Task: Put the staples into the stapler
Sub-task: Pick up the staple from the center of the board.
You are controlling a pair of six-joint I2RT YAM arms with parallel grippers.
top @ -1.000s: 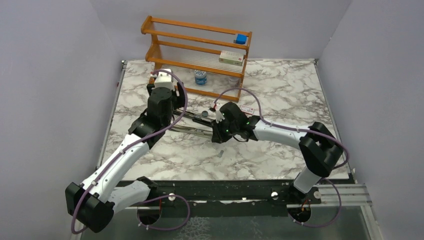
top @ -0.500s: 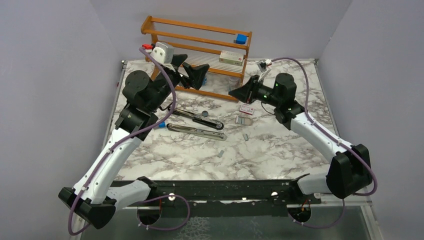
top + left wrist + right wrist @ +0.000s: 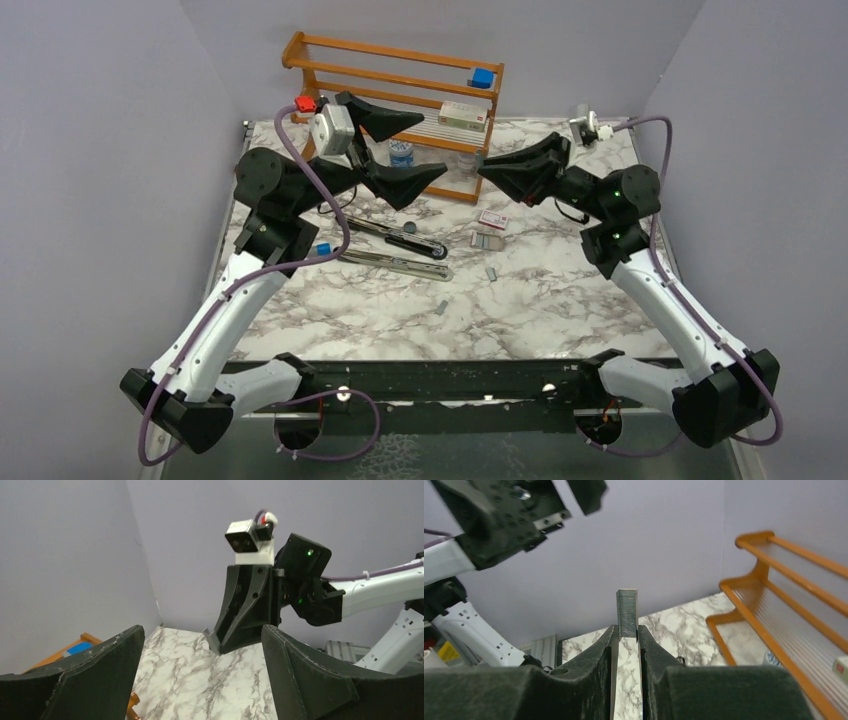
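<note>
Marble tabletop [image 3: 560,300], grey walls all round. Stapler [image 3: 400,264] lay flat on it, hinged open, its two long bars splayed in a narrow V, and nothing touched it. Couldn't tell from the top view which bar was the channel, or whether it was clear.

One staple strip [image 3: 626,614] was pinched in the right gripper [image 3: 485,166]. The jaws were nearly closed on its lower end, with most of the strip sticking out past the fingertips. That gripper was up off the table, beyond the stapler and to its right, well apart from it.

Spare strips [image 3: 487,240] sat just right of the stapler's far bar, beside a red-and-white box [image 3: 493,219]. Loose bits [image 3: 491,271] lay right of the near bar.

Left gripper [image 3: 432,147] was in the air beyond the stapler too, jaws spread wide, holding nothing. Wooden rack [image 3: 330,75] stood further back.

Risks as I read it:
- **Weak grip:** the bite was small and on one end of the strip, so contact with a channel wall could pivot it, pop it out or snap it.
- **Loose stapler:** it was unrestrained, so pushing the strip in could just shove it across the marble. Left arm probably needed to pin it first.
- **Collision:** the grippers faced each other near one another, so they could hit on the way down.
</note>
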